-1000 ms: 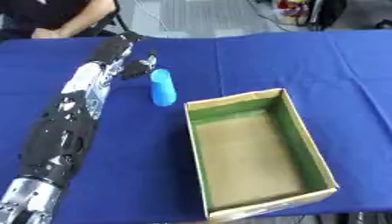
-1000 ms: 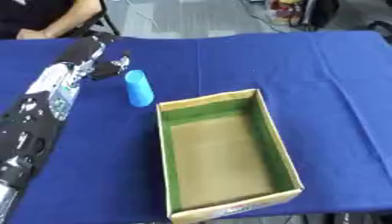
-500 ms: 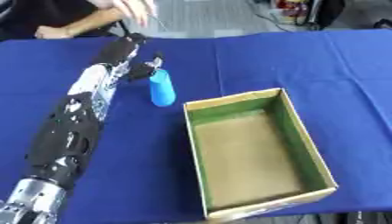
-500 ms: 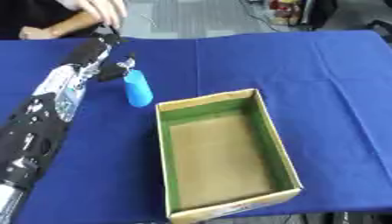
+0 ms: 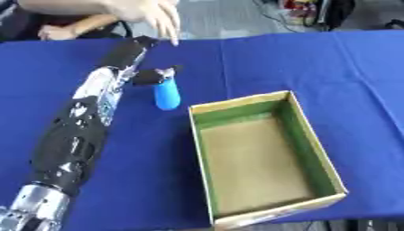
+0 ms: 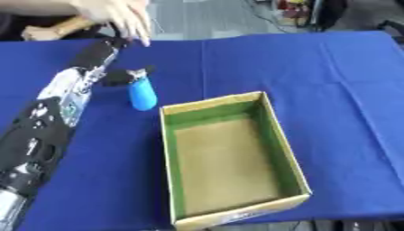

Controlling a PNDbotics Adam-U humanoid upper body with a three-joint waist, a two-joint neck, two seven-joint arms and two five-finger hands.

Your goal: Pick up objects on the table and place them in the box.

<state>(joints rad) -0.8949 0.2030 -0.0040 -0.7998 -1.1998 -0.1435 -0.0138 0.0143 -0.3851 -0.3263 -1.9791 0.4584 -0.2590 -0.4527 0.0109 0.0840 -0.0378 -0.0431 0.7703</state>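
left hand point(image 5: 140, 63) is stretched far out over the blue tablecloth point(image 5: 315, 63), thumb at the top end of the blue cylinder point(image 5: 167, 95); whether the fingers are curled round it, i cannot tell. the cylinder lies on the cloth just beyond the far left corner of the green-lined cardboard box point(image 5: 264, 155). a person's bare hand point(image 5: 150, 13) hovers blurred over the robot's hand at the far edge.

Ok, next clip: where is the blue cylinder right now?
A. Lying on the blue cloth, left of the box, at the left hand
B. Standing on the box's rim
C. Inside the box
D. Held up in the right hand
A: the blue cylinder lies on the cloth beside the left hand, outside the empty box.
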